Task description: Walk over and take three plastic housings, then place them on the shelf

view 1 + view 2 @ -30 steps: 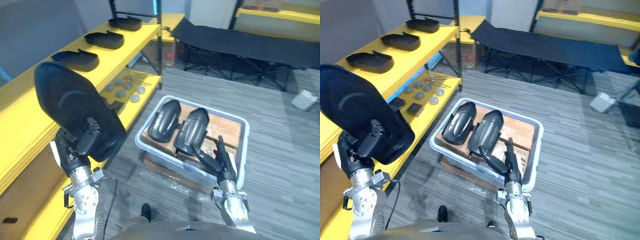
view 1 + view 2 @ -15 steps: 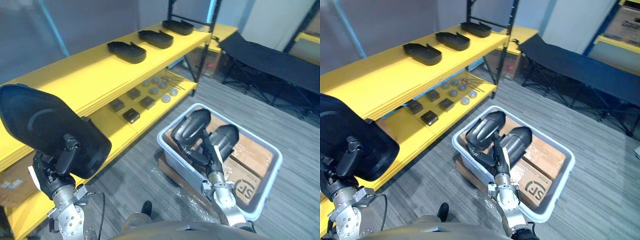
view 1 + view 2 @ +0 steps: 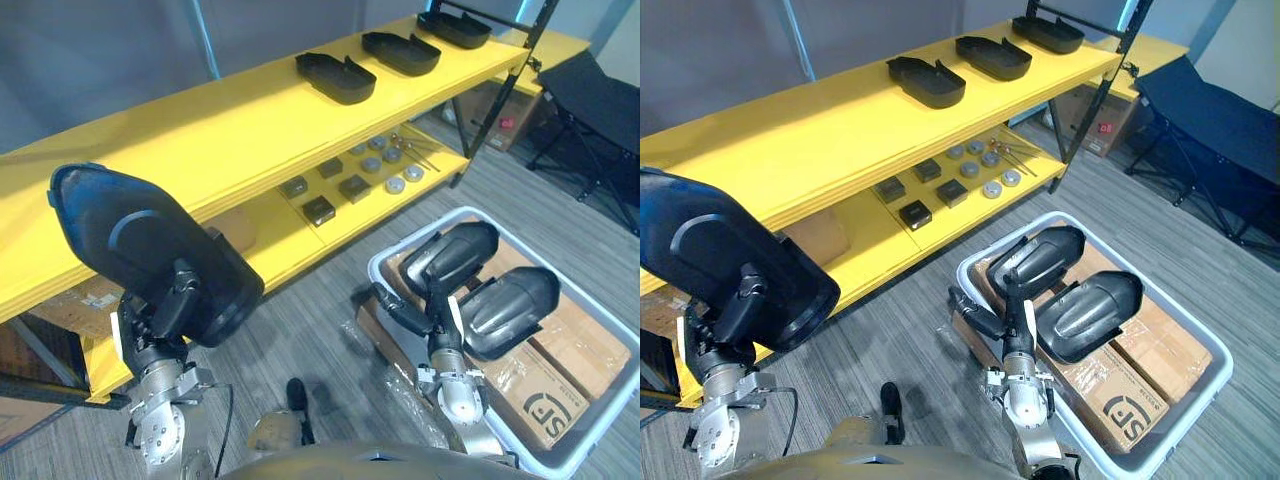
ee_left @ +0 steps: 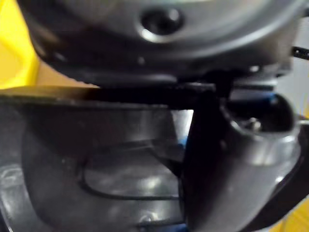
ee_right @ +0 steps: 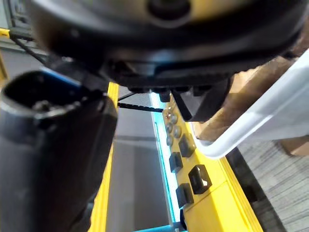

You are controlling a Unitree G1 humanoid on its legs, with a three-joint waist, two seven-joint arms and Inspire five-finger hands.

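Your view has swung round toward the yellow shelf (image 3: 200,130), and the big black plastic housing (image 3: 150,255) stays up in your left hand (image 3: 165,318). That hand grips its lower edge tight, so the housing stands above the hand, in front of the shelf. Your right hand (image 3: 440,318) is loose, fingers straight, just by two housings (image 3: 500,300) in the white bin (image 3: 1196,412).

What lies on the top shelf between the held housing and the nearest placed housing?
Only bare yellow shelf board; the left eye view shows it.
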